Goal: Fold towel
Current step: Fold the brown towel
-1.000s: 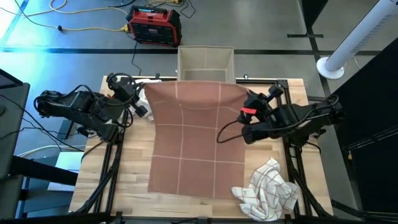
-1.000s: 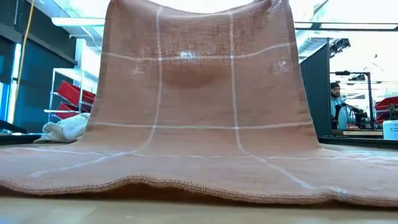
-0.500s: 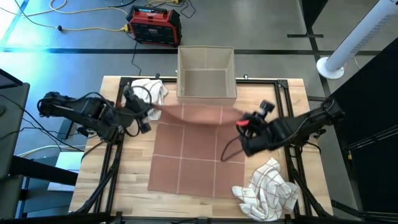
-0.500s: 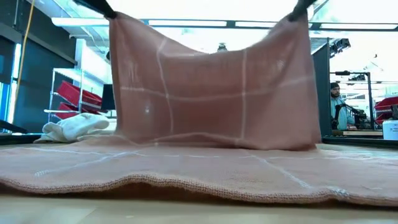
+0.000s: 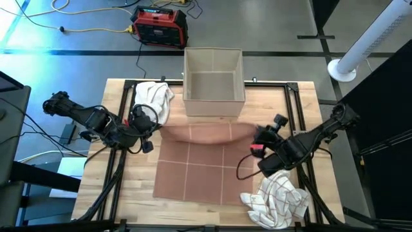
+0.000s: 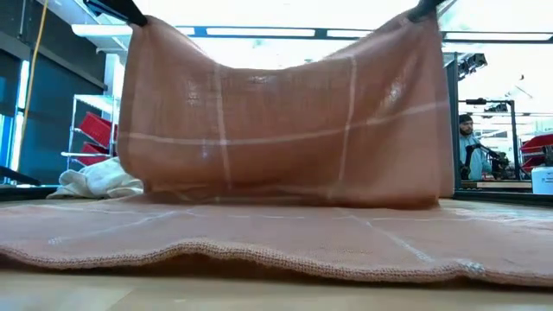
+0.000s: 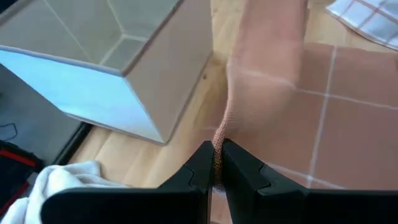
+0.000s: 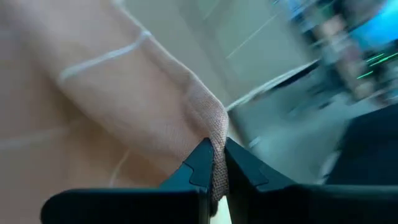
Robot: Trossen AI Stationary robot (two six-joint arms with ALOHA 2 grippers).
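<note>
Jaws of left gripper [image 7: 215, 163] and right gripper [image 8: 214, 163] each clench a corner of the brown towel [image 5: 199, 164], lifting its far edge just before the box [image 5: 213, 76]; its near half lies on the tabletop [image 5: 138, 174].

Pink-brown towels with pale grid lines: one [image 5: 199, 161], part lifted, part flat on the table.
White cloths: two, one plain [image 5: 153, 98], one checked [image 5: 278, 194].
Open boxes: one [image 5: 213, 76].
Robot arms: two.
Grippers: two, left gripper [image 5: 156, 120] and right gripper [image 5: 256, 134], each pinching a towel corner.
Tables: one [image 5: 138, 180].
Red units on floor: one [image 5: 159, 26].
People in background: one [image 6: 467, 138].
</note>
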